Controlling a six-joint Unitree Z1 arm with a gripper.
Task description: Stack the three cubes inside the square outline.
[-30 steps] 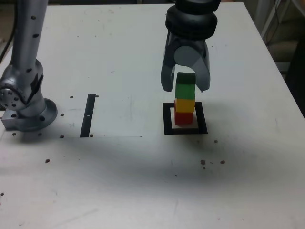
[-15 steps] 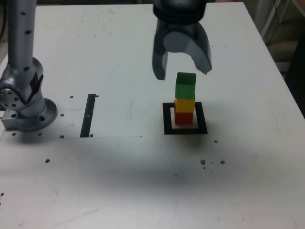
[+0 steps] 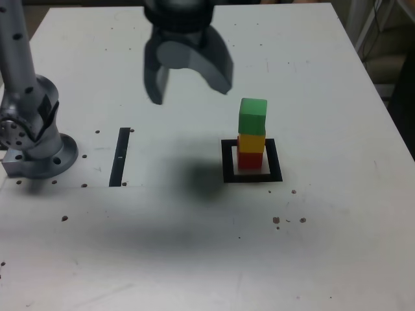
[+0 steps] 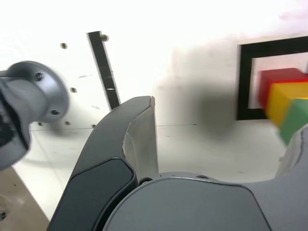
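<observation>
Exterior view shows the tool (image 3: 188, 81) hanging empty with its jaws spread wide, up and off toward that view's left of the stack. A second ago it was right around the green cube (image 3: 253, 115), jaws close on either side; half a second ago it had lifted clear just above; now it's well apart from the whole thing. So it let go and backed off, and the stack didn't budge.

Red cube (image 3: 250, 160) sits at the bottom inside the square outline (image 3: 227, 162), yellow cube (image 3: 251, 142) on top of it, green on top of that. Green looks a touch offset from the yellow, but it's sitting flat enough.

Wrist view agrees: one finger in the foreground, nothing between the jaws, and the three cubes peeking in at the edge with the outline around the red one. The thin black strip (image 3: 120, 157) and the arm's base (image 3: 35, 146) lie below the tool, on the table (image 3: 324, 246).

I'd call the task basically done: all three stacked inside the outline, nothing held. Only thing left is the arm pulling away without clipping it.
</observation>
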